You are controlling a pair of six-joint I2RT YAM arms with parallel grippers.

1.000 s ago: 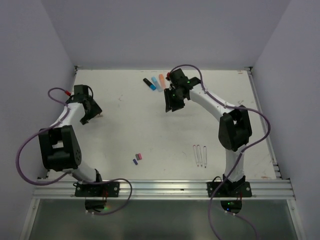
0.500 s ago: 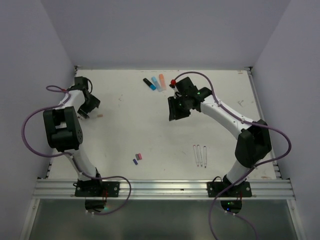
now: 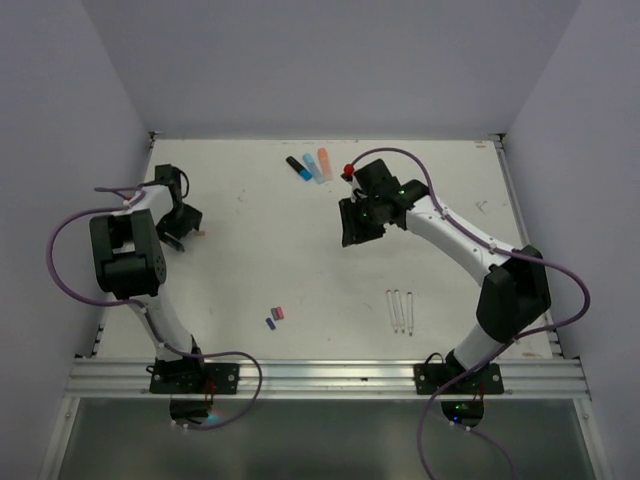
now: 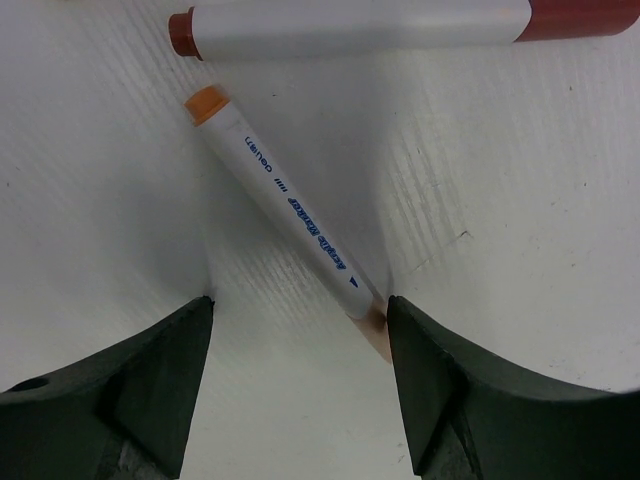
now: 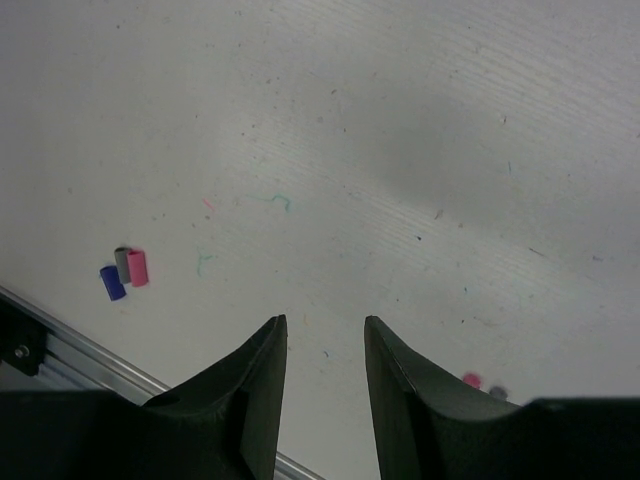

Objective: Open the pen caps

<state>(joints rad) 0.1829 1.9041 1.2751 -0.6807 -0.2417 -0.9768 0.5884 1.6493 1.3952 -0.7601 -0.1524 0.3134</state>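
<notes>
Your left tool [image 4: 298, 305] stands spread wide just over the worktop [image 4: 520, 200] and pinches nothing. In its wrist view a thin white pen [image 4: 290, 205] lies slanted between the two fingers. The pen's orange end [image 4: 208, 103] points to the upper left of the frame. Its peach end [image 4: 372, 322] sits just beside the finger at the lower right, and you cannot tell whether they touch. Across the top of that frame lies a thicker white pen [image 4: 360, 20] with a long dark red section [image 4: 580, 15] at the upper right and a short dark red stub [image 4: 181, 32] near the orange end.

Your right tool [image 5: 324, 322] hangs above bare worktop with its fingers a little apart and nothing between them. At the left of its wrist view three loose caps lie bunched together: a purple cap [image 5: 112, 283], a grey cap [image 5: 122, 262] and a pink cap [image 5: 137, 268], close to the metal rail [image 5: 60, 365] in the lower left corner.

From above, those caps sit low in the middle of the frame. Three thin pens [image 3: 398, 310] lie side by side to their right. A black, a blue and a salmon marker [image 3: 308, 166] lie together at the upper centre, and the left tool is at the upper left.
</notes>
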